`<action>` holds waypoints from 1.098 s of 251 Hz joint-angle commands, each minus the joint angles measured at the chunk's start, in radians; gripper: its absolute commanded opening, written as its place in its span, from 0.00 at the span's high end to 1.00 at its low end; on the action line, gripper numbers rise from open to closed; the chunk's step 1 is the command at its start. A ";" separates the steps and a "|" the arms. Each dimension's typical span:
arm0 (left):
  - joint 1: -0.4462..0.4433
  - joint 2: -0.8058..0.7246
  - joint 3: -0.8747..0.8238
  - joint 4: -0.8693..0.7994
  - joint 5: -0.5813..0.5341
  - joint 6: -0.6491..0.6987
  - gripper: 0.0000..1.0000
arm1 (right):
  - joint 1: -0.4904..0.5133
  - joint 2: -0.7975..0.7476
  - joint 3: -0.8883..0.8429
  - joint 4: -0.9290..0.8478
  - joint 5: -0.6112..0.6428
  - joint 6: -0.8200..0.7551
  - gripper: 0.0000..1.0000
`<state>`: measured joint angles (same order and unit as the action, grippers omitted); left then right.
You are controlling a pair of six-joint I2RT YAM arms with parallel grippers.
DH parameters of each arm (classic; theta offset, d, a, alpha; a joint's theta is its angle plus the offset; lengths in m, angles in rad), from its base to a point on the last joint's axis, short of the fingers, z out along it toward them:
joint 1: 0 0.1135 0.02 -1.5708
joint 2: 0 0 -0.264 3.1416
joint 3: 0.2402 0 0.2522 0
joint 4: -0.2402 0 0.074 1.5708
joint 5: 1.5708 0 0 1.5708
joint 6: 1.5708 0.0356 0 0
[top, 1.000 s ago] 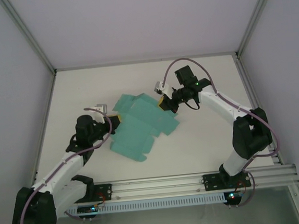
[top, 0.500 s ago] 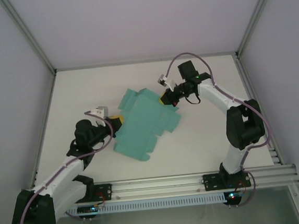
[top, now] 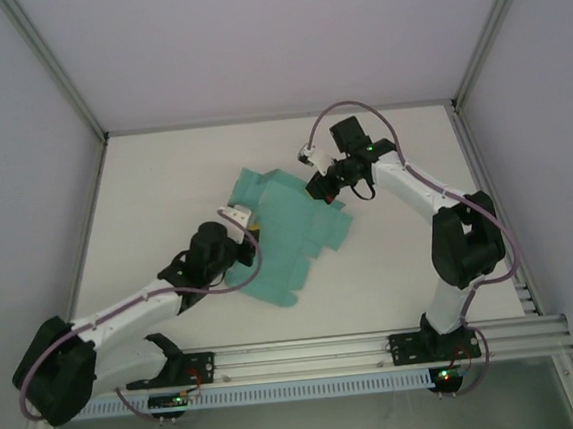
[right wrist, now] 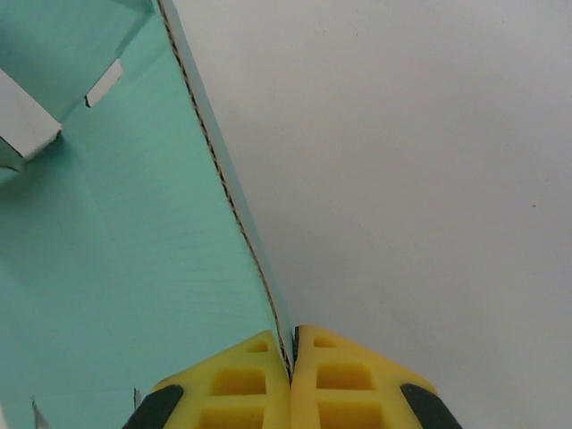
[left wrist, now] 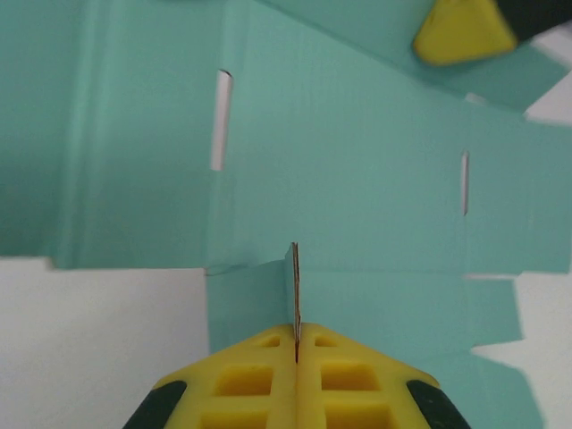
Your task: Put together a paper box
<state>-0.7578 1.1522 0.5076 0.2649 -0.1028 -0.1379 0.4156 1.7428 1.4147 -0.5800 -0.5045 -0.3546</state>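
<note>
Relative to the earlier frame, the left gripper (top: 248,222) has swung inward, to the left edge of the paper box (top: 293,236). The box is a flat teal die-cut sheet held above mid-table (top: 164,185). The left gripper's yellow pads (left wrist: 250,380) are pressed together on an upturned flap edge. The right gripper (top: 316,187), at the sheet's far right edge, likewise pinches a raised card edge between its pads (right wrist: 353,375).

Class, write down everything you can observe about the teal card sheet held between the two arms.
The teal-green die-cut card sheet is thin and unassembled, with flaps, fold creases and narrow slots. It is held spread above the white table. The left end effector pinches a raised flap on its left side; the right end effector pinches its upturned far edge.
</note>
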 commanded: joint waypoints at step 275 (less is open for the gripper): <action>0.344 -0.223 0.136 -0.437 0.094 -0.416 0.01 | 0.314 -0.101 -0.117 0.272 0.970 -0.537 0.99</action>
<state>-0.5098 0.9401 0.6735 -0.0650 0.0132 -0.4343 0.6788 1.6684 1.3594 -0.4747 0.1959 -0.7319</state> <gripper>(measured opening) 0.994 0.044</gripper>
